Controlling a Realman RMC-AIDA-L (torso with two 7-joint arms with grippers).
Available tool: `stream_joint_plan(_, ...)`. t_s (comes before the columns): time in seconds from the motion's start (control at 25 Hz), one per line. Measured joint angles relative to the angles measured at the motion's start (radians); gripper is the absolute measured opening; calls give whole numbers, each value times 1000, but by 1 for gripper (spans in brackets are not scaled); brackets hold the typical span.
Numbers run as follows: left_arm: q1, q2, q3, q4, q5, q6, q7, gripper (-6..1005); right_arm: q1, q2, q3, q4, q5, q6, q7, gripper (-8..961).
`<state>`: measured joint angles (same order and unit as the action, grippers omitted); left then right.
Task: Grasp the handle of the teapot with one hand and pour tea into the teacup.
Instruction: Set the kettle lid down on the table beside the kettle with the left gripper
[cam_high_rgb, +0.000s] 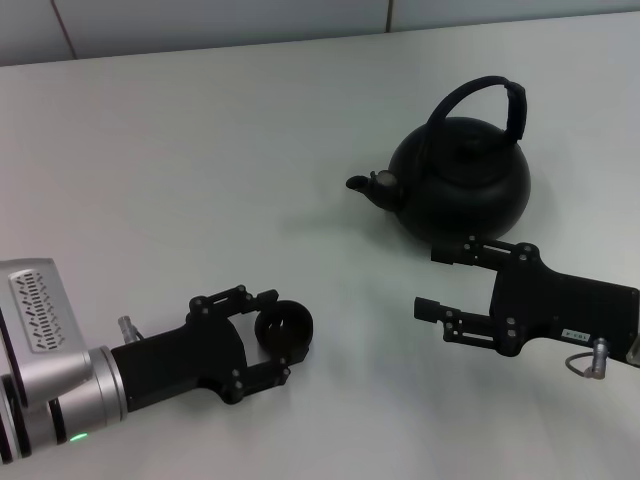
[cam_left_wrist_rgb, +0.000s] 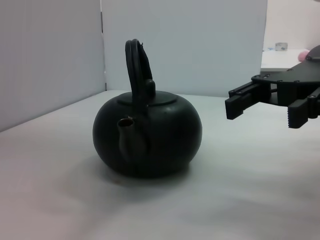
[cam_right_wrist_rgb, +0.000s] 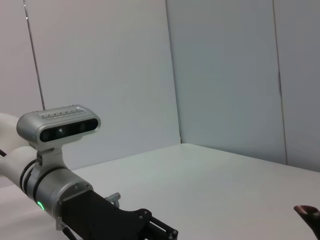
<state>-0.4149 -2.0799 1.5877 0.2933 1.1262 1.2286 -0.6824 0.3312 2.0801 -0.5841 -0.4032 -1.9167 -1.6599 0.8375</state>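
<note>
The matte-black teapot (cam_high_rgb: 465, 185) stands on the white table (cam_high_rgb: 200, 170) at the right, with its arched handle (cam_high_rgb: 482, 92) upright and its spout (cam_high_rgb: 365, 184) pointing left. It fills the middle of the left wrist view (cam_left_wrist_rgb: 147, 135). The small black teacup (cam_high_rgb: 284, 332) sits at the front left between the fingers of my left gripper (cam_high_rgb: 277, 335), which closes on it. My right gripper (cam_high_rgb: 437, 280) is open and empty, low over the table just in front of the teapot; it also shows in the left wrist view (cam_left_wrist_rgb: 262, 112). No tea is visible.
Grey wall panels (cam_right_wrist_rgb: 225, 75) close the far side of the table. The right wrist view shows my left arm's camera housing (cam_right_wrist_rgb: 59, 125) and the teapot's spout tip (cam_right_wrist_rgb: 307, 212) at the picture's edge.
</note>
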Motion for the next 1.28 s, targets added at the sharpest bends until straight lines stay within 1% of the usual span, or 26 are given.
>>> stream_joint_plan(1.04, 4, 0, 11, 8, -8, -17, -25, 701, 10, -2, -1, -3, 2, -6, 2, 710)
stream_joint_plan(1.16, 3, 0, 12, 11, -7, -17, -25, 804, 10, -2, -1, -2, 3, -6, 1, 709)
stream_joint_plan(1.28, 5, 0, 12, 14, -8, -15, -27, 805, 10, -2, 0, -3, 1, -5, 1, 709)
